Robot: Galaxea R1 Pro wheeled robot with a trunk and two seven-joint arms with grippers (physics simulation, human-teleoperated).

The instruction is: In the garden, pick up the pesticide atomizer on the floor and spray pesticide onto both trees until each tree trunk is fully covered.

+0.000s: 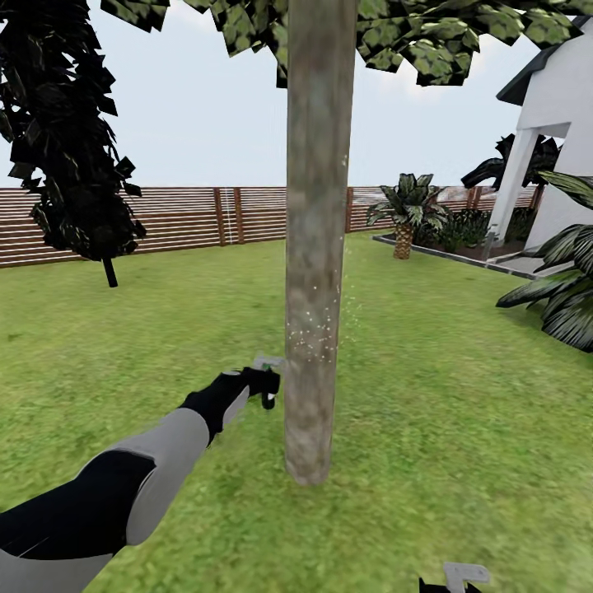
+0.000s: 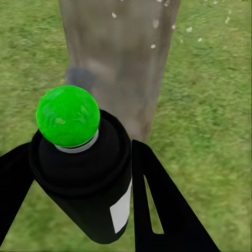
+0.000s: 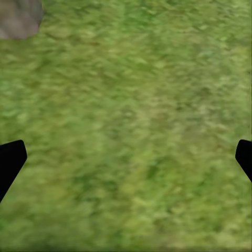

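Note:
A pale mottled tree trunk (image 1: 317, 247) stands upright in the middle of the lawn, its green crown (image 1: 395, 37) overhead. My left gripper (image 1: 262, 384) is just to the trunk's left, low down, shut on the pesticide atomizer (image 1: 267, 362). In the left wrist view the atomizer (image 2: 84, 173) is a black bottle with a white label and a green ball on top. It sits between my fingers (image 2: 163, 210) and faces the trunk (image 2: 121, 52). White specks dot the bark (image 1: 317, 329). My right gripper (image 3: 126, 157) hangs open over grass.
A dark conifer (image 1: 74, 148) stands at the left in front of the brown slat fence (image 1: 181, 218). A palm-like plant (image 1: 405, 214) and a white house (image 1: 552, 165) are at the right, with striped leaves (image 1: 560, 288) nearer. Open lawn (image 1: 445, 428) surrounds the trunk.

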